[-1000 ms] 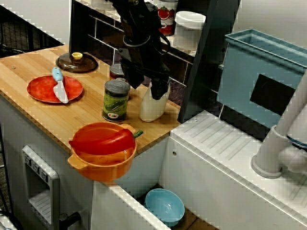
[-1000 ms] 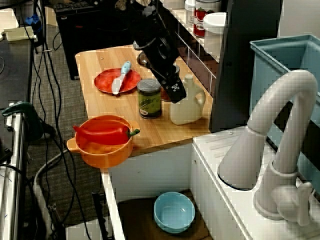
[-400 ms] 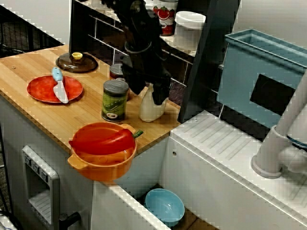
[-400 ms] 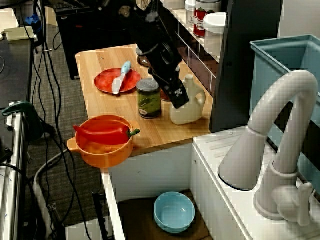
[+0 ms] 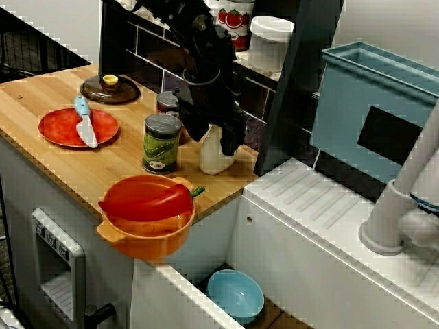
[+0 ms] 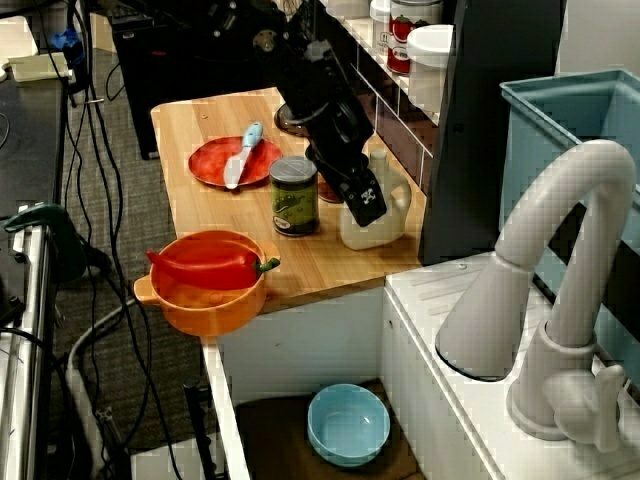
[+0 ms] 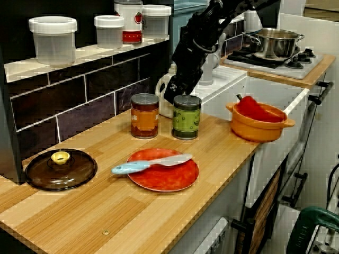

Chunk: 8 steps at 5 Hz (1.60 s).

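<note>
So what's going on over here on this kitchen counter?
A black robot arm is bent down over a wooden counter. Its fingers are low beside a white jug, right beside a green can; whether they have closed on the jug is hard to tell. Nearby sit an orange pot holding a red pepper, and a red plate with a knife on it.

gripper (image 6: 365,208) low against white jug (image 6: 392,212), green can (image 6: 294,197) just beside
</note>
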Available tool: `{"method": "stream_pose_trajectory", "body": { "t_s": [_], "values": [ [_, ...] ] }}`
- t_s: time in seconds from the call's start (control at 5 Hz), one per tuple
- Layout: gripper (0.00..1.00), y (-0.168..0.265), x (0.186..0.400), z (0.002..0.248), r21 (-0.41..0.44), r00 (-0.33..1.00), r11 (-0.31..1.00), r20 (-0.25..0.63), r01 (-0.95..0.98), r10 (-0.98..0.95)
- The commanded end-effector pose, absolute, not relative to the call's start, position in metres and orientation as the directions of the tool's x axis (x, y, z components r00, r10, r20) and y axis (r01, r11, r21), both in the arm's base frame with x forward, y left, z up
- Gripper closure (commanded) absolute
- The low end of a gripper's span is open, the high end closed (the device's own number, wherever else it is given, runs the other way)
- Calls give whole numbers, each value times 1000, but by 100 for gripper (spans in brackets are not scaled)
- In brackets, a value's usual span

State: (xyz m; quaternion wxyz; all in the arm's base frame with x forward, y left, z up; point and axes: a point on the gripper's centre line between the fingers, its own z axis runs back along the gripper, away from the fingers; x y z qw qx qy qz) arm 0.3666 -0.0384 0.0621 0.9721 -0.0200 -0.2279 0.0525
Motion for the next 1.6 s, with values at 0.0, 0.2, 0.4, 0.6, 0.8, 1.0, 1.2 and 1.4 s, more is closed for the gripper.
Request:
{"method": "stream_pose_trajectory", "body": {
  "t_s": [0.0, 0.2, 0.4, 0.6, 0.8, 1.0, 1.2, 1.4],
  "values": [
    [100, -18, 368, 83, -79, 871, 993, 480, -83, 111],
    [100, -16, 365, 89, -90, 869, 993, 481, -79, 112],
    [100, -8, 362, 97, -111, 878, 991, 464, -78, 121],
    [100, 0, 357, 112, -158, 898, 986, 425, -53, 117],
    [100, 4, 351, 124, -186, 897, 982, 427, -38, 116],
    [100, 7, 350, 126, -213, 904, 976, 410, -34, 121],
    [100, 8, 348, 133, -239, 912, 971, 393, -21, 117],
    [100, 9, 341, 145, -271, 914, 962, 391, 4, 106]
  ]
}}
